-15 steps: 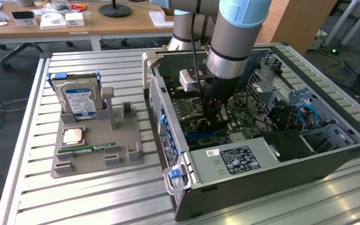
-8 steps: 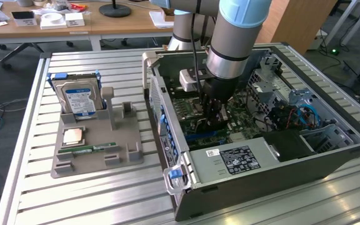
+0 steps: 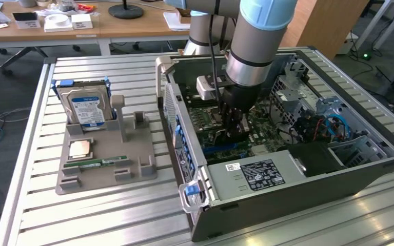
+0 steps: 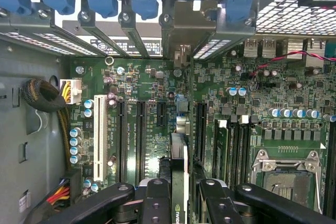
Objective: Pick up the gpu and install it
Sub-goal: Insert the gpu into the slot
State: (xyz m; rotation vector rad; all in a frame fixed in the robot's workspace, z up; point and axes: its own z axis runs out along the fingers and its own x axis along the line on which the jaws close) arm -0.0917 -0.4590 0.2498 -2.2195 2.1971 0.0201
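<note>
In the wrist view the gpu [image 4: 179,156] stands edge-on over the green motherboard [image 4: 142,82], between the long black card slots. Its metal end bracket [image 4: 184,30] lies in line with the row of rear slot covers under the blue latches. My gripper [image 4: 181,200] is shut on the card's near end, one black finger [image 4: 157,200] on each side. In the exterior view the arm reaches straight down into the open computer case [image 3: 286,174], with the gripper [image 3: 233,128] low over the motherboard. Whether the card is fully down in its slot I cannot tell.
A grey parts holder [image 3: 104,171] on the slatted table beside the case carries a silver hard drive [image 3: 87,107], a square processor chip [image 3: 80,148] and a green memory stick [image 3: 104,162]. Inside the case sit a processor socket [image 4: 286,174], cable bundles [image 4: 44,95] and a power supply [image 3: 258,174].
</note>
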